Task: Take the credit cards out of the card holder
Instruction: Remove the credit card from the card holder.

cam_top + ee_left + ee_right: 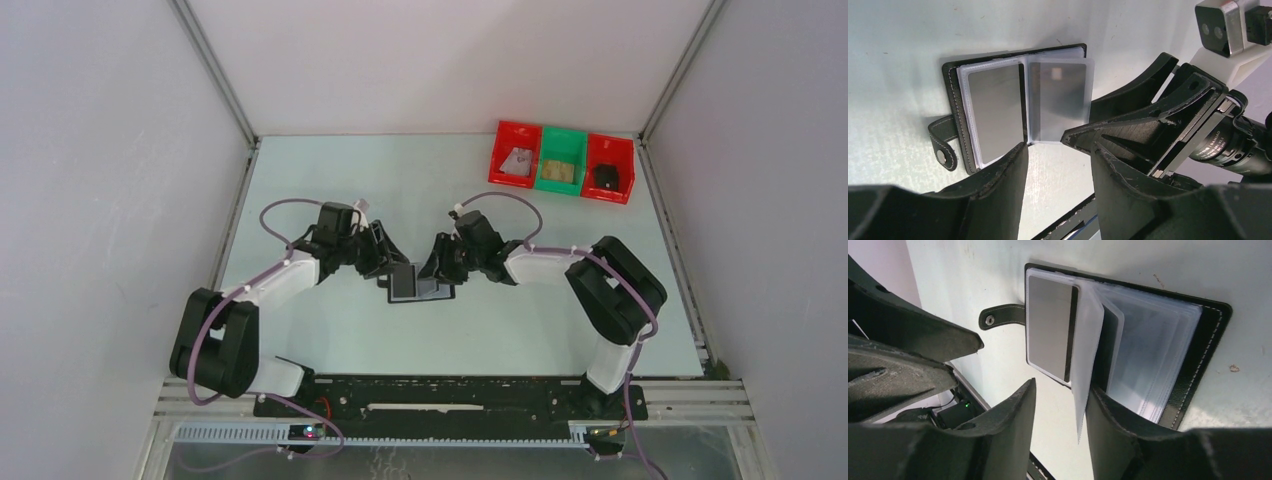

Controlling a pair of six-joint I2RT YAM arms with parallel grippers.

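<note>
The black card holder (pixel 420 291) lies open on the table between both grippers. In the left wrist view the holder's cover (pixel 954 95) shows its tab at the left. A silvery-grey credit card (pixel 996 112) sits in the flat sleeve and another (pixel 1064 97) in a raised clear sleeve. My left gripper (pixel 1059 152) is open and empty, just above the holder's back left corner. My right gripper (pixel 1062 387) is open, with a raised clear sleeve (pixel 1082 390) standing between its fingers against the right finger (pixel 1113 425). A silvery card (pixel 1050 335) shows there too.
Three bins stand at the back right: a red bin (pixel 516 137) with a silvery card, a green bin (pixel 562 140) with a tan card, and a red bin (pixel 626 172) with a dark object. The two grippers (pixel 390 268) (pixel 440 268) are close together.
</note>
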